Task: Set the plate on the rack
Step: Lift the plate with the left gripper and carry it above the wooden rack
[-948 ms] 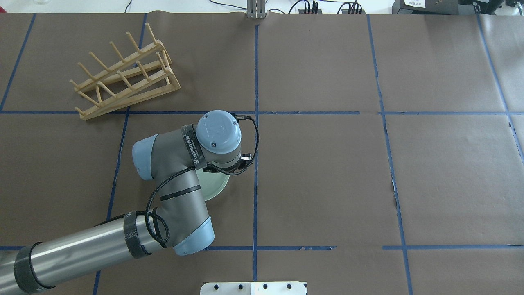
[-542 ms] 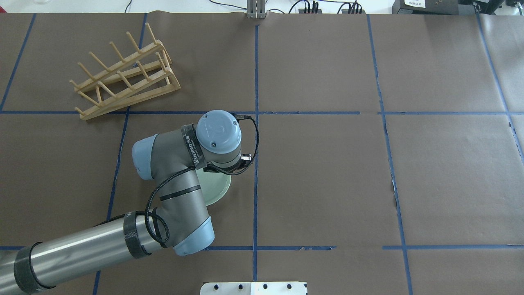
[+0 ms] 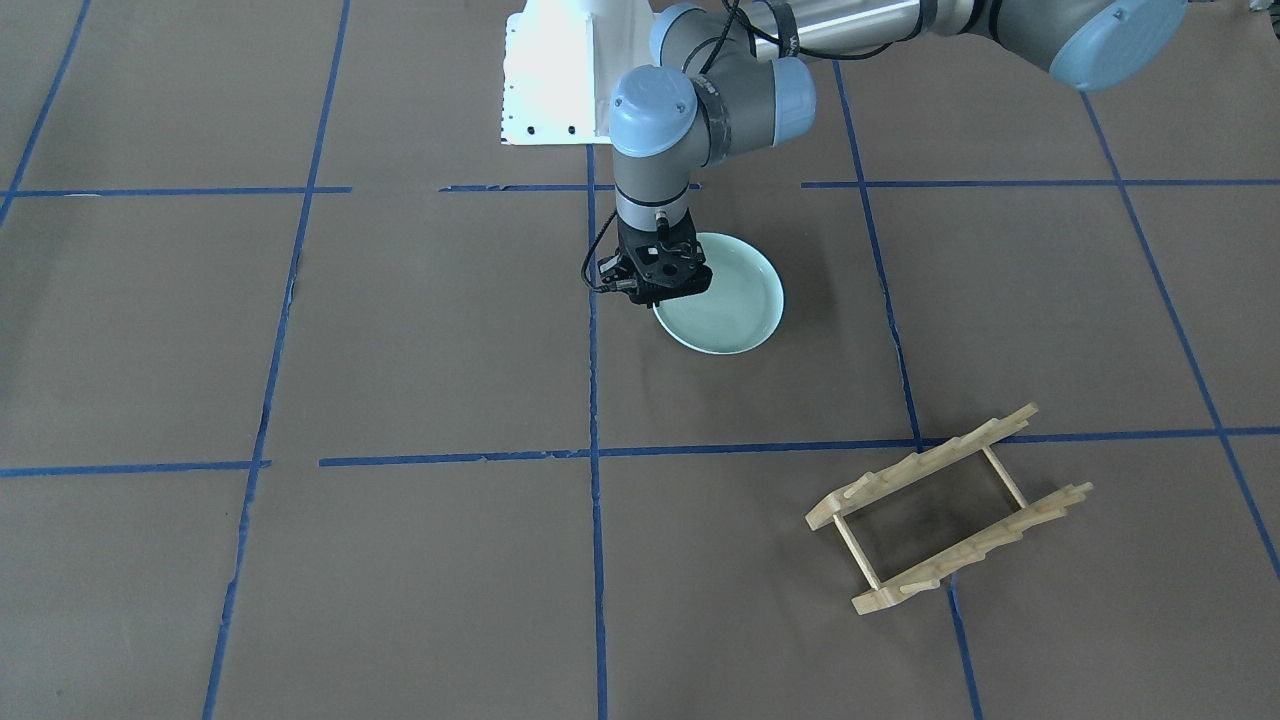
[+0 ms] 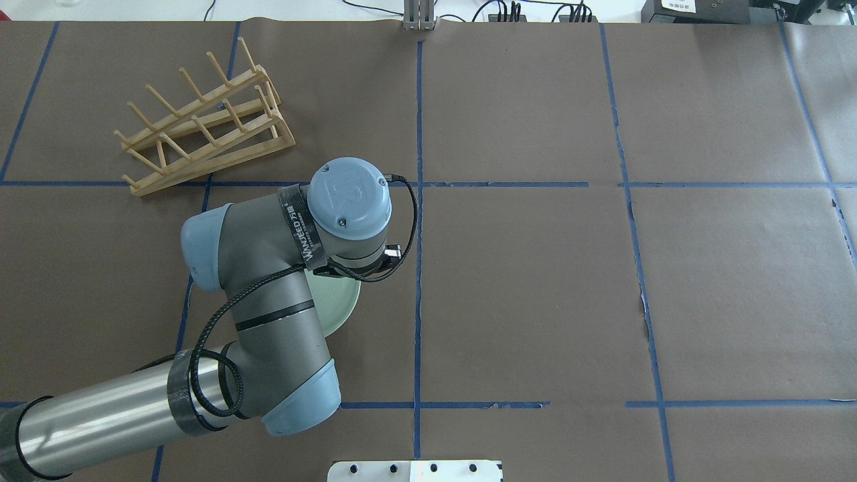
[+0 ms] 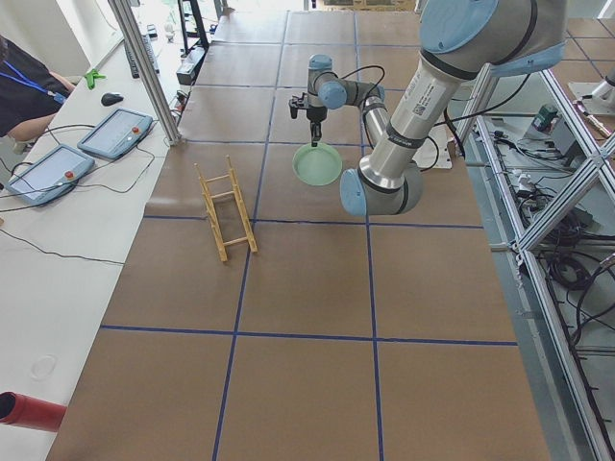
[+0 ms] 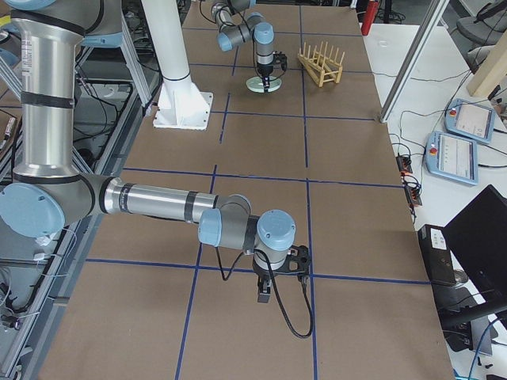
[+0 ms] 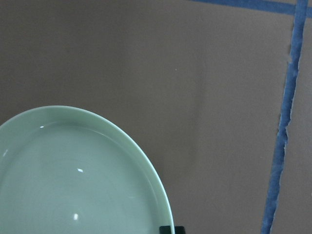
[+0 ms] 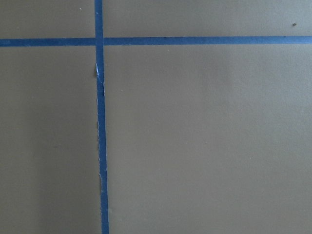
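Closest in, at the robot's right end, the right fingers [image 6: 264,295] hang over the desk [image 3: 400,330], with a crossing of blue tape lines [image 8: 100,41] under the wrist camera. Parted or closed? I cannot tell from that side view. Moving out now: the left arm bends over the middle of the desk, wrist pointing straight down, and the left fingers [image 7: 173,229] are clenched on the rim of the plate [image 3: 730,300]! The mint-green plate hangs from that one edge, hollow side up, tilted and clear of the desk, its shadow on the brown paper just beside it. Farther out, toward the robot's left and past the next tape line, the wooden rack [image 3: 920,465] stands on the desk, pegs up, well apart from the plate.
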